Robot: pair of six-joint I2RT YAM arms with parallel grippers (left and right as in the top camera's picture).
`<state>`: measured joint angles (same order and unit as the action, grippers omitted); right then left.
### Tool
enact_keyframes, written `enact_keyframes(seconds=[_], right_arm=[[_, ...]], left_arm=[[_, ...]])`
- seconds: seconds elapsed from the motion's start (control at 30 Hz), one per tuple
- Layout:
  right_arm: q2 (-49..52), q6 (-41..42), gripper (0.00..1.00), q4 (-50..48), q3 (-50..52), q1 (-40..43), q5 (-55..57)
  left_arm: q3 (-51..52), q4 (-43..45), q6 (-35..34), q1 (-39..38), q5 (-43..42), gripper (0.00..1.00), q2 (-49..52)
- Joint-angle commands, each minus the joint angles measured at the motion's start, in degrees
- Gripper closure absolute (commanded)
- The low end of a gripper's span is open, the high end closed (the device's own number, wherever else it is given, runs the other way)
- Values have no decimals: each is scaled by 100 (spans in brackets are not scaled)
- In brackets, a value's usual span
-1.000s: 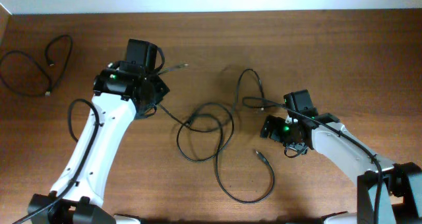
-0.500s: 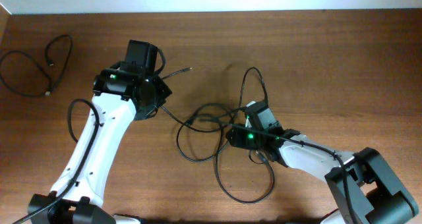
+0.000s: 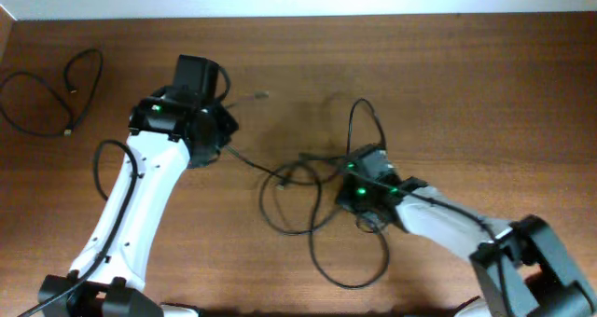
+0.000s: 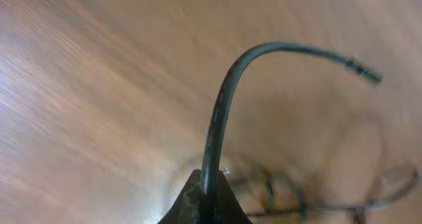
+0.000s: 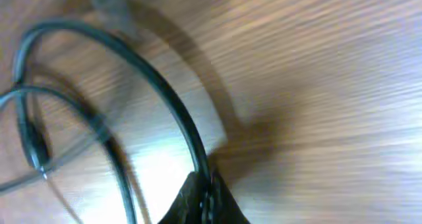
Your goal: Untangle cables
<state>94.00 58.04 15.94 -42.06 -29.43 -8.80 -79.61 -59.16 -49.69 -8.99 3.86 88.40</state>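
Note:
Thin black cables [image 3: 297,198] lie in tangled loops on the wooden table, mid-frame in the overhead view. My left gripper [image 3: 222,123] [image 4: 208,188] is shut on one cable [image 4: 221,105] near its end. The short free piece arcs away to a small plug [image 4: 368,74] [image 3: 260,95]. My right gripper [image 3: 354,172] [image 5: 203,188] sits at the right side of the tangle, shut on a black cable [image 5: 173,105] that curves up and left from the jaws. A tall loop [image 3: 362,107] rises behind it. Both wrist views are blurred.
A separate black cable [image 3: 51,93] lies looped at the far left of the table [image 3: 485,84]. A large loop [image 3: 353,266] reaches toward the front edge. The white left arm [image 3: 131,214] runs down to the front left, and the right arm [image 3: 448,226] to the front right.
My right gripper swung left from the table's right side into the tangle and went from open to shut on a cable. The loops shifted a little to the right. The left gripper kept its hold.

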Motion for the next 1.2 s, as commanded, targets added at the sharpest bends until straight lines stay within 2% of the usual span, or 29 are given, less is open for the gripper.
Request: enact_keyframes(seconds=[0.0, 0.1, 0.2, 0.23, 0.27, 0.3, 0.33, 0.4, 0.43, 0.47, 0.5, 0.53, 0.6, 0.67, 0.73, 0.8, 0.9, 1.0, 1.03, 1.1, 1.13, 1.17], right_arm=[[184, -343, 96, 892, 315, 863, 496], [-76, -1128, 96, 1292, 317, 1810, 503], [-74, -1285, 96, 1814, 317, 2774, 887], [-74, -1287, 91, 1812, 317, 2833, 881], [-74, -1287, 49, 1814, 317, 2830, 855], [-74, -1287, 33, 1814, 317, 2830, 765], [-74, -1285, 21, 1810, 317, 2833, 710], [-74, -1287, 9, 1816, 317, 2828, 649], [-74, -1327, 6, 1814, 317, 2826, 575], [-74, -1816, 6, 1764, 317, 2828, 275], [-85, -2828, 10, 1722, 278, 2828, -136], [-164, -3569, 1, 1954, 66, 2833, -354], [-699, -3683, 1, 2857, -726, 2833, -284], [-1220, -3681, 2, 2660, -990, 2826, -892], [-1207, -3681, 2, 1556, -979, 2682, -1676], [-863, -3685, 2, 468, -979, 2214, -1711], [289, -3672, 1, -1687, -981, 1438, -1189], [1296, -3464, 6, -2889, -984, 1244, -1266], [1510, -3467, 16, -3121, -984, 1178, -1353], [1482, -3467, 45, -3226, -986, 1172, -1707], [1397, -3467, 68, -3394, -1010, 1182, -2129], [1241, -3464, 96, -3467, -1038, 1180, -2605]], left_arm=[[-37, 393, 46, 680, 2033, 100, -46], [-37, 911, -61, 1537, 1961, 100, -44], [-37, 914, -168, 2168, 1718, 100, -44], [-35, 844, -155, 2203, 1434, 100, -42], [-35, 866, 236, 2186, 1036, 97, -37], [-35, 990, 859, 2133, 586, 96, -33], [-35, 1228, 2087, 1965, 11, 100, -22], [-33, 1331, 3388, 1373, -201, 100, -22], [-7, 1335, 3399, 1086, -201, 100, -22], [2, 1351, 3397, 870, -201, 100, -2], [2, 1373, 3397, 546, -201, 100, 83], [2, 1375, 3399, 295, -197, 100, 210], [2, 1370, 3394, -17, -197, 100, 601], [2, 1366, 3364, -28, -205, 100, 839], [2, 1309, 3088, -28, -341, 100, 879], [2, 1187, 3088, -44, -765, 100, 879], [2, 951, 3088, -61, -905, 100, 879], [2, 697, 3084, -66, -909, 100, 879], [2, 656, 3086, -76, -927, 100, 879], [2, 660, 3032, -74, -898, 100, 879], [2, 691, 2774, -57, -789, 100, 879], [2, 776, 2474, -39, -564, 100, 879]])
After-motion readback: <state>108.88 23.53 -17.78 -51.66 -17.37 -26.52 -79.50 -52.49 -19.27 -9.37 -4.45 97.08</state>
